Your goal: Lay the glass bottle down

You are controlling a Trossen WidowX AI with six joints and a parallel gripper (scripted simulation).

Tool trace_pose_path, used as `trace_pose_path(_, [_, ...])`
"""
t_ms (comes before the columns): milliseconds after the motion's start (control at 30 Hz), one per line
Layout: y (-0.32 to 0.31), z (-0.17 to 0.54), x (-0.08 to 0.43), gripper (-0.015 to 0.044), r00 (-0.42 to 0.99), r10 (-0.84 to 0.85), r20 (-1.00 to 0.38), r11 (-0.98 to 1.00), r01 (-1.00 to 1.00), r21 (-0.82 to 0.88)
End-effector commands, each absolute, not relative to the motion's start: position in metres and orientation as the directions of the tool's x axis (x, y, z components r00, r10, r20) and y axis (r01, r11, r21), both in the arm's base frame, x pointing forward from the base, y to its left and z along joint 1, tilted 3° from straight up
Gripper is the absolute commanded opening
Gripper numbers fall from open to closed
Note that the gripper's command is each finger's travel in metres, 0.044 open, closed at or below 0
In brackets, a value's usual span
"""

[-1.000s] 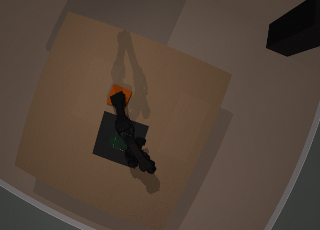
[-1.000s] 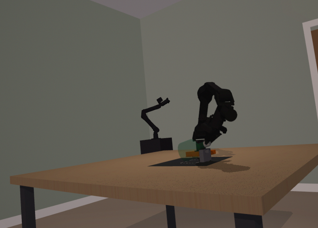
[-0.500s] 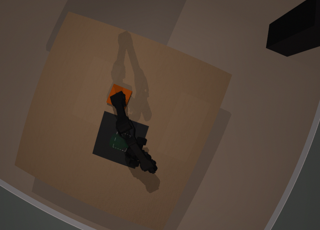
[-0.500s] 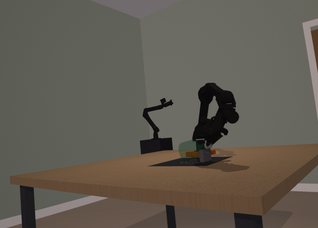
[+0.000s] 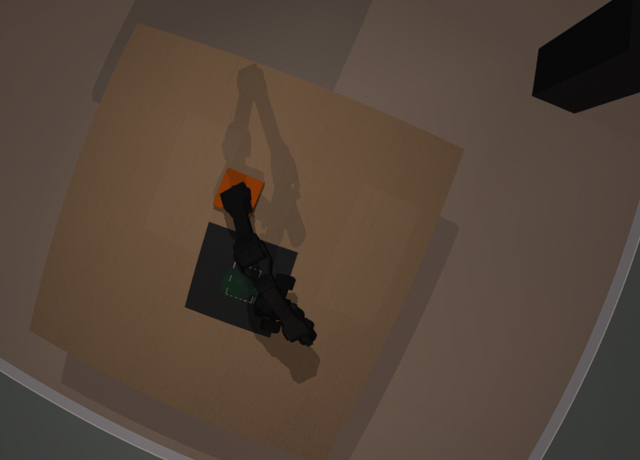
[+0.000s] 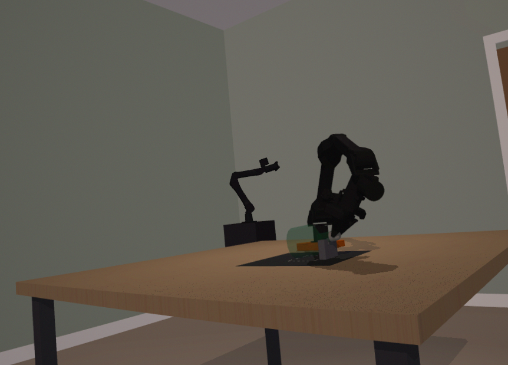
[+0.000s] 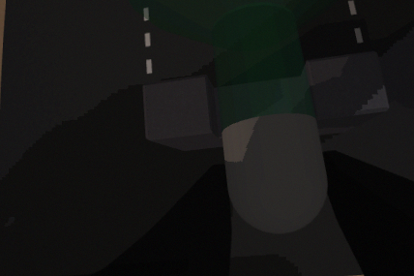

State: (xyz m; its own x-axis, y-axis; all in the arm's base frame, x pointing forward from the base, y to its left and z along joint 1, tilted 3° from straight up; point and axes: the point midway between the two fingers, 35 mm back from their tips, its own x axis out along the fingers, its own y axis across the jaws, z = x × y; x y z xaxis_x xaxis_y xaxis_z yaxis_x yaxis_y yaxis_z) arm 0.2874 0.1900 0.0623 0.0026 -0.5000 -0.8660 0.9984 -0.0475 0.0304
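The green glass bottle (image 5: 232, 284) (image 6: 299, 239) (image 7: 258, 54) lies roughly level, its pale cap end toward my gripper. My gripper (image 6: 333, 234) (image 7: 274, 170) is shut on its neck at the cap end; in the top view the arm hides the fingers. The grey U-shaped rest (image 6: 327, 250) (image 7: 176, 109) has a post on each side of the neck in the wrist view. The body is over the dashed outline (image 5: 239, 298) (image 7: 148, 40) and spreads past its left line in the wrist view. In the exterior view the body looks slightly above the mat; contact at the rest is unclear.
The black mat (image 5: 200, 279) (image 6: 262, 262) lies on the wooden table (image 5: 133, 267) (image 6: 169, 280). An orange block (image 5: 256, 187) (image 6: 307, 246) is beside the mat, partly under my arm in the top view. Another arm on a dark stand (image 6: 239, 234) is in the background.
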Motion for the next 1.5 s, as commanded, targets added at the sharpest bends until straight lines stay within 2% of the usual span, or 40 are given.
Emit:
trace_pose_path(0, [0.1891,0.0602,0.2886,0.0125,0.002,-0.500,-0.866,-0.050,0.998,0.031])
trace_pose_path(1467, [0.1886,0.0531,0.2880,0.0125,0.012,-0.484,-0.875,-0.039,0.999,0.035])
